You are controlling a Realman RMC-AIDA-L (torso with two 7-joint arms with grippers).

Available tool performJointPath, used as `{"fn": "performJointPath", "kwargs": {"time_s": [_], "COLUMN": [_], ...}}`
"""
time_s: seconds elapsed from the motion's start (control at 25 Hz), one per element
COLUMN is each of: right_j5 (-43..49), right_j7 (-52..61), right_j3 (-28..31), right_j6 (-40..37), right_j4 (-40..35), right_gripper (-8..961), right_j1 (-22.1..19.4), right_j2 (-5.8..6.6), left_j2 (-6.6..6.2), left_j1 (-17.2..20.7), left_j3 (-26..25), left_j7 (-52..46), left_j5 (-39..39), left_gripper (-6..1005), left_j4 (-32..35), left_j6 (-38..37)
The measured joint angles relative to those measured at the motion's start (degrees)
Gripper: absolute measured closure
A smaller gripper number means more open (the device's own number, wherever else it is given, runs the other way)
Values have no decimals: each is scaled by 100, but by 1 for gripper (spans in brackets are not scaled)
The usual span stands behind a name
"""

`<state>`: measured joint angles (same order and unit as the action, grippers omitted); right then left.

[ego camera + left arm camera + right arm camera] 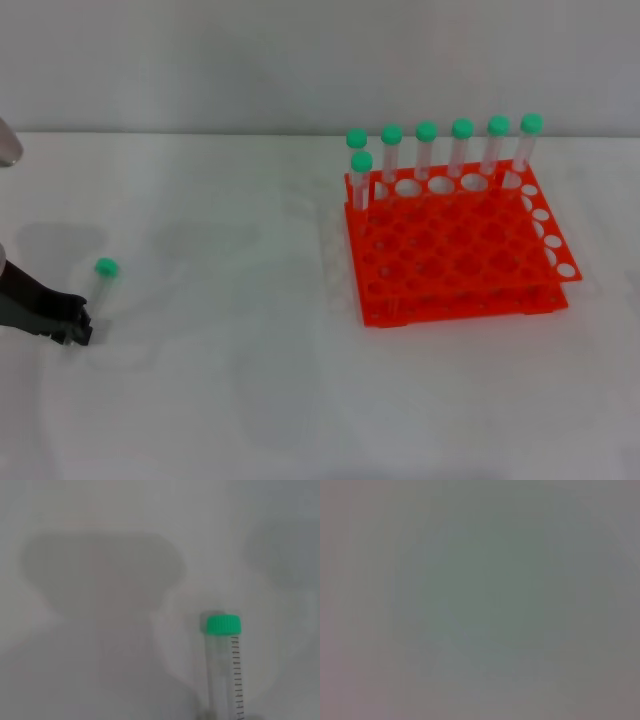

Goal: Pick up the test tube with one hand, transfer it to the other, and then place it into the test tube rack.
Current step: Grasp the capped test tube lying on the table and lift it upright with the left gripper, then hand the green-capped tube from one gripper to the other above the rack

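A test tube (101,285) with a green cap (107,268) lies on the white table at the left, cap pointing away from me. My left gripper (75,330), black, sits low at the tube's tapered end, touching or very close to it. In the left wrist view the tube (225,670) runs off the picture's edge with its green cap (224,625) towards the open table. The orange-red test tube rack (450,270) stands on the right of the table. My right gripper is out of view; the right wrist view shows only plain grey.
Several identical green-capped tubes (426,150) stand upright in the rack's back row, and one (361,178) stands a hole nearer at the rack's left end. A grey rounded part (6,145) shows at the far left edge. White table lies between tube and rack.
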<state>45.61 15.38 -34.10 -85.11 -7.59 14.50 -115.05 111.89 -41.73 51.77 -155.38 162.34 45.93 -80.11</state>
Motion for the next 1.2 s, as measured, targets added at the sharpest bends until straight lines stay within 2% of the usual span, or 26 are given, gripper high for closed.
{"fn": "performJointPath", "kwargs": {"time_s": [0.16,0.28,0.44,0.52,0.68,0.8,1.0,1.2], "right_j5": [0,0,4,9,11,18,121,345], "right_j7": [0,7,116,333,1084,1790,2747,3333], "right_j3": [0,0,-158,-382,-886,-1304,-1753,-1777], "right_j6": [-8,-10,-49,-100,-128,-131,-269,-578], "right_j4": [0,-13,-63,-155,-657,-1105,-1515,-1604], "right_gripper": [250,250,250,250,250,251,251,250], "right_j1": [0,0,-1,-26,-195,-358,-434,-303], "right_j2": [0,0,5,25,74,174,391,491], "left_j2": [-17,-14,123,248,517,618,630,634], "left_j1": [-2,9,99,184,405,538,755,1051], "left_j3": [-9,-33,-54,-61,-63,-63,-62,-45], "left_j7": [-12,-20,211,507,1291,1916,3046,4364], "left_j5": [2,-6,-162,-435,-1210,-1841,-3156,-4640], "left_gripper": [810,810,809,809,808,807,806,806], "left_j4": [126,475,1058,1309,1712,1823,1820,1807], "left_j6": [4,3,31,137,449,594,595,358]}}
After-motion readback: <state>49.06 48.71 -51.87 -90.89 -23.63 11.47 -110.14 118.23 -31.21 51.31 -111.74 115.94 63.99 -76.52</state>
